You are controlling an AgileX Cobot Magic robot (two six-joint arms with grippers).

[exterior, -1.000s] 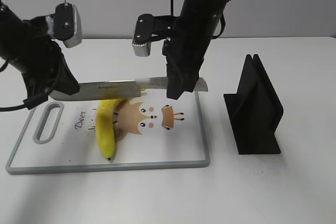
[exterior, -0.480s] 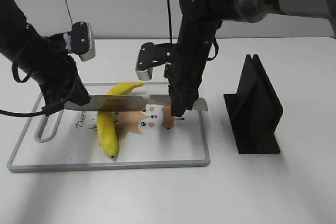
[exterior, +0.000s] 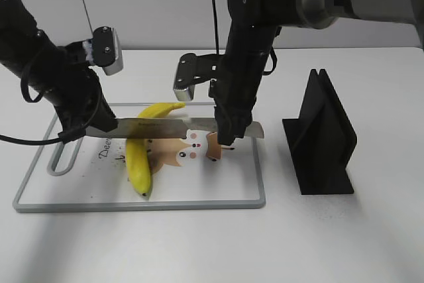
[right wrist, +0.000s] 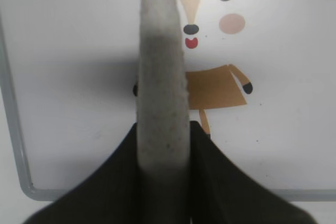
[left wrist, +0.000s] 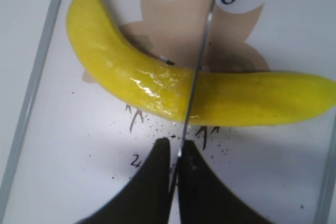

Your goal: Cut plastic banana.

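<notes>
Knife's down on the banana!
Both pincers (exterior: pixel 83 127) (exterior: pixel 227 134) clamp the knife (exterior: pixel 173 127); it has dropped onto the banana (exterior: pixel 138 164) mid-board (exterior: pixel 40 202).

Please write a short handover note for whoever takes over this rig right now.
Left gripper: shut on the knife blade end.
Right gripper: shut on the knife handle.
Banana: lies on the cutting board, left of the cartoon print; the blade crosses it about mid-length, edge on its skin.
Black stand: right of the board, empty.
Done: knife picked up and lined across the banana.
Left: press through; no split shows yet.
</notes>
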